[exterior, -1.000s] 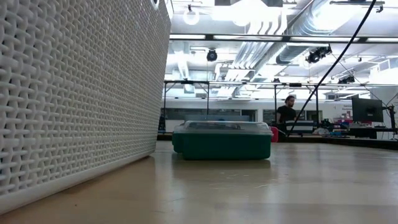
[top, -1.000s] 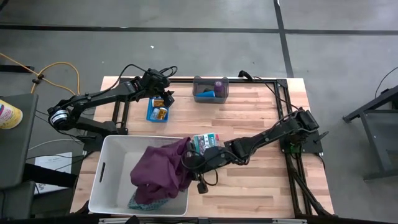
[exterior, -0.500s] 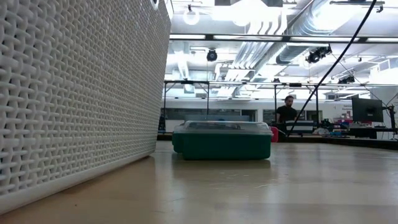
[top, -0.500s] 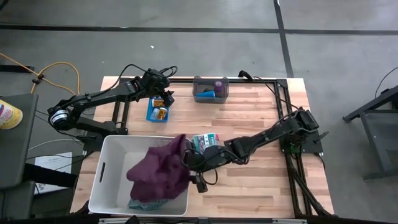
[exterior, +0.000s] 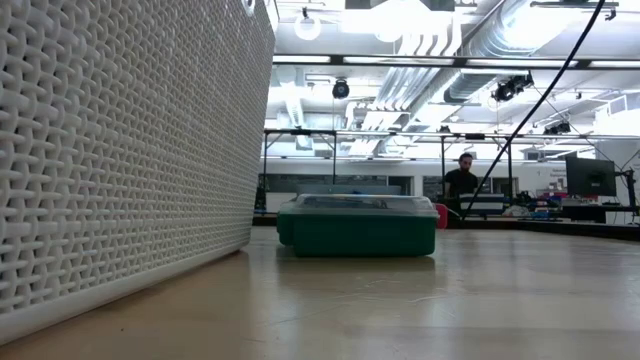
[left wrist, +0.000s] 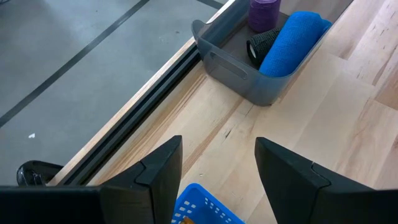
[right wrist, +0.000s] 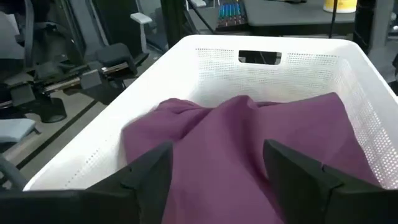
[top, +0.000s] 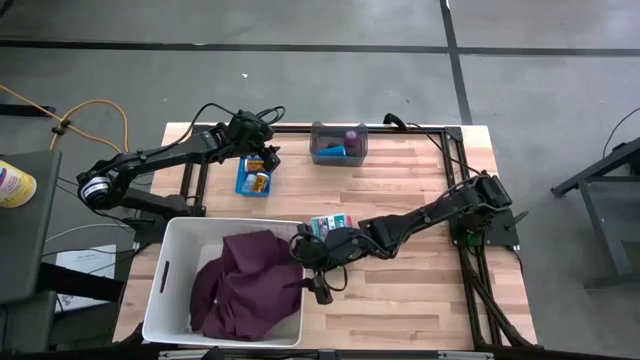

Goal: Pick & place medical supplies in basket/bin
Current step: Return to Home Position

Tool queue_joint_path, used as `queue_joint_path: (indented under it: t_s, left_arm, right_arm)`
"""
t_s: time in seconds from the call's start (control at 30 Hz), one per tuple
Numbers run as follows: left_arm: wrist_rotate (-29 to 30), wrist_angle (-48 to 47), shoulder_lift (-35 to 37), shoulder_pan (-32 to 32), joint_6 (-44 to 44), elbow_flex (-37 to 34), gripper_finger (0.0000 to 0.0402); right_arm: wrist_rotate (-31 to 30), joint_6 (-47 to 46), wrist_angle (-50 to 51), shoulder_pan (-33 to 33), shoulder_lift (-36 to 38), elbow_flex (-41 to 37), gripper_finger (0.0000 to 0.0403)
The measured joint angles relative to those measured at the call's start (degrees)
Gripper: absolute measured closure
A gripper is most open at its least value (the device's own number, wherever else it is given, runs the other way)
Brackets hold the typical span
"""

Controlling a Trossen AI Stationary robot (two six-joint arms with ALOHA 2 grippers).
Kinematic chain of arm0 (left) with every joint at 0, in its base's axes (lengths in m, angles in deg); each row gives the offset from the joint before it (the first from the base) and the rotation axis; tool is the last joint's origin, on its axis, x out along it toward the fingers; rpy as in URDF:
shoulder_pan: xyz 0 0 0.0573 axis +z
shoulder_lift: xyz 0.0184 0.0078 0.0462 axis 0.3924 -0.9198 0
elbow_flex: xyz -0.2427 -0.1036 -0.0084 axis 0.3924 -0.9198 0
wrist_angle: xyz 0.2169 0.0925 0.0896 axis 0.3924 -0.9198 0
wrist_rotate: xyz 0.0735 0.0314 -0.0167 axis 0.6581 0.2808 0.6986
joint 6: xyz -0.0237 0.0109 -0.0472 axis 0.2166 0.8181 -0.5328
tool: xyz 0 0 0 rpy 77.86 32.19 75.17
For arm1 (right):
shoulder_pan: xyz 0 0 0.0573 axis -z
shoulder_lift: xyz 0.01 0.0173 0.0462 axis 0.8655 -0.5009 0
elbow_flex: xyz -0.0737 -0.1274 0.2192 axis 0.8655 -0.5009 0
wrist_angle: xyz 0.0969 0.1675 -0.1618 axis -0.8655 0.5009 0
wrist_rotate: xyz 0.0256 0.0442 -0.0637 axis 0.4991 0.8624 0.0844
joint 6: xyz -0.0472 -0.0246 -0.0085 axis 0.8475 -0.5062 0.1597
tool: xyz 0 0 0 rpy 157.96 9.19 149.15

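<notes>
Maroon cloth (top: 245, 295) spread loose inside the white basket (top: 225, 221), wholly within its walls. Right gripper (right wrist: 217, 149) just at the basket's rim, on the side toward the table's middle, fingers wide apart with nothing between them. Left gripper (left wrist: 219, 142) over the blue bin (top: 243, 185), fingers likewise apart and empty. Two orange bottles (top: 262, 181) in that blue bin. Blue roll (left wrist: 292, 40) and purple roll (left wrist: 264, 12) side by side in the grey bin (left wrist: 230, 62), near the table's far edge. Green box (exterior: 360, 235) with a clear lid just beside the basket; print on its lid too small to read from above. Label on the yellow tub (top: 12, 184) off the table, also unreadable. Half a second ago: cloth bunched high and draped over the rim against the right gripper, teal cloth peeping out beneath. Now dropped flat, teal cloth covered. Left arm unmoved.
</notes>
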Motion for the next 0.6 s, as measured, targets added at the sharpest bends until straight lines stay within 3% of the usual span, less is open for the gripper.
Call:
queue_joint_path:
  t_s: [0.4, 0.6]
  left_arm:
    - [0.0, 0.0, 0.0, -0.01, 0.0, 0.0, 0.0208]
    - [0.0, 0.08, 0.0, -0.02, 0.0, 0.0, 0.0208]
  right_arm:
    - [-2.7, 9.12, 4.51, 0.07, 4.33, 0.0, 0.0167]
    - [-17.44, 13.83, 16.87, -0.82, 12.28, 0.1, 0.0167]
